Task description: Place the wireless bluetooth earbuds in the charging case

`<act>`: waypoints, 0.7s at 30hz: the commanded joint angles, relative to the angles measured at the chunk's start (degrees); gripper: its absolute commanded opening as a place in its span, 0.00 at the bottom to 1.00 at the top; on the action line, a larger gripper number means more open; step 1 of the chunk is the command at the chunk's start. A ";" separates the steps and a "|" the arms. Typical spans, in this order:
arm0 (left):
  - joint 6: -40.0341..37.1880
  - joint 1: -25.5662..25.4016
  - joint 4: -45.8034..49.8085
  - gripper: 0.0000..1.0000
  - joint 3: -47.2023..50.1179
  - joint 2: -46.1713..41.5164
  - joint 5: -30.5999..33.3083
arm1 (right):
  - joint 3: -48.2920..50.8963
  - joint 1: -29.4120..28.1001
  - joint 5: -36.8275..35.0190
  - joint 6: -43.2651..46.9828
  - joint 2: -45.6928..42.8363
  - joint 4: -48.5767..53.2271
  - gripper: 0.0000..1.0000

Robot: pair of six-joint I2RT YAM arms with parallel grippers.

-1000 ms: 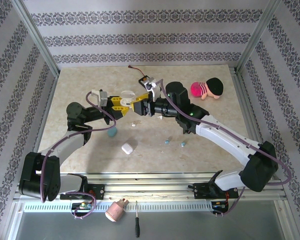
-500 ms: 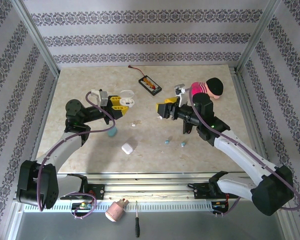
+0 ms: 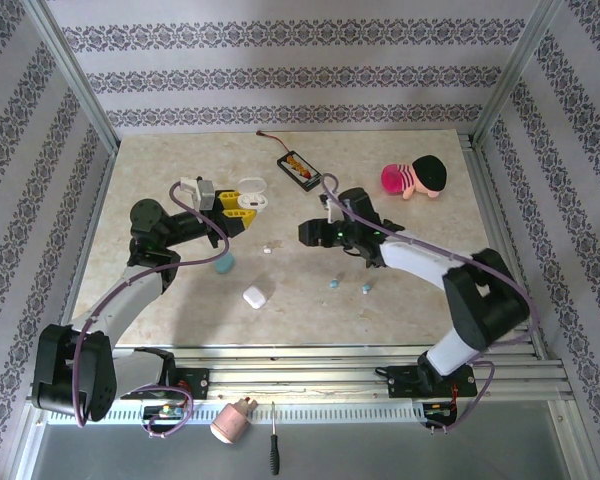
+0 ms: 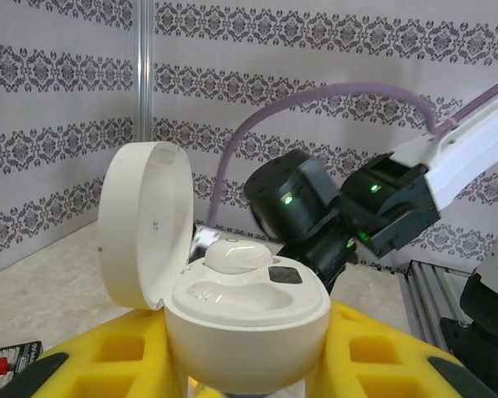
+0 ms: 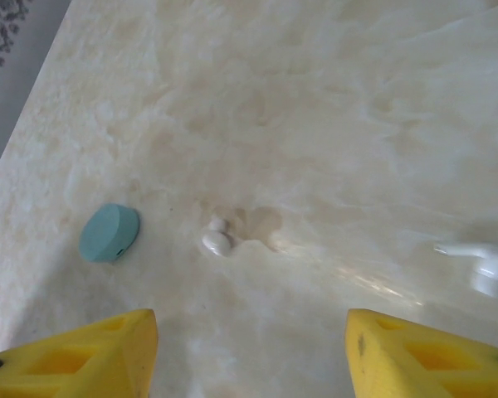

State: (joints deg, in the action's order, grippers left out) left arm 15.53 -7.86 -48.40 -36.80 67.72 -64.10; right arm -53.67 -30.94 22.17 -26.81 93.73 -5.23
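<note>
One white earbud [image 4: 232, 255] rests in the open charging case [image 4: 249, 311], clamped by the left gripper [image 4: 249, 365]; a second earbud [image 5: 217, 239] lies on the table [image 5: 357, 124] under the right gripper [image 5: 249, 348], jaws spread; a centred, low descent before closing is advised.

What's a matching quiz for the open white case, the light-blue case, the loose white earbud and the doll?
Things: 1 open white case; 2 light-blue case; 3 loose white earbud; 4 doll.
Places: A far right of the table; B in the jaws of the left gripper; C closed, lying on the table; D tiny, lying on the table.
Pairs: 1-B, 2-C, 3-D, 4-A.
</note>
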 commanded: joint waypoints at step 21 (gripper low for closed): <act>0.34 -0.80 -1.61 0.28 -2.66 -5.03 0.02 | -23.43 -13.61 -18.86 6.83 25.27 5.94 0.44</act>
State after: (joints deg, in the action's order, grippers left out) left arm 16.49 -7.88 -48.42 -37.19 64.25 -64.01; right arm -75.13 -42.74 8.05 -23.55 117.75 -1.63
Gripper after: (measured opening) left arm 0.334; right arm 0.445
